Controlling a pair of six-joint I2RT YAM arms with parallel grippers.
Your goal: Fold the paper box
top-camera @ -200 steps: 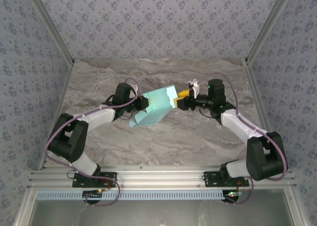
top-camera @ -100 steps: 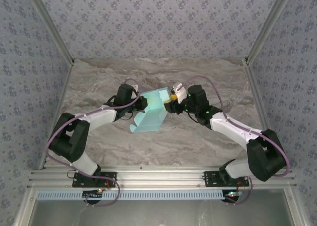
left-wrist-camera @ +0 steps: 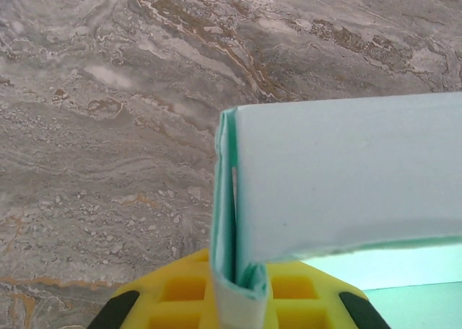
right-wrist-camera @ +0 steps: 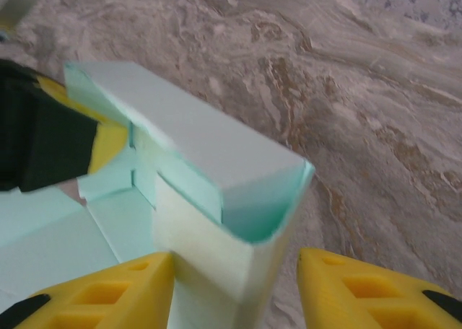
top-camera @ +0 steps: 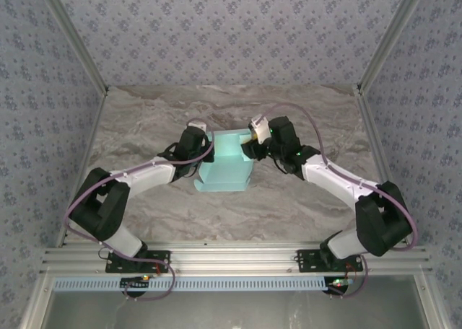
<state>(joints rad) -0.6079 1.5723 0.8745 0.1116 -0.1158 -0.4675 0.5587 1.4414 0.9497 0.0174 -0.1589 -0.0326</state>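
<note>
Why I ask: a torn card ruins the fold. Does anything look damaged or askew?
Nothing torn or crushed that shows. The box is half folded, the left gripper shut on a doubled wall. The open right gripper straddles a corner whose crease looks slightly rounded rather than crisp.

No lettering can be read anywhere — the paper box point(top-camera: 226, 169) is plain, the wallpaper point(top-camera: 231, 33) only patterned.

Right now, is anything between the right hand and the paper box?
Nothing visible. The paper box has its folded corner between the open yellow fingers of the right hand, above the marble table. The left hand pinches another wall of it.
</note>
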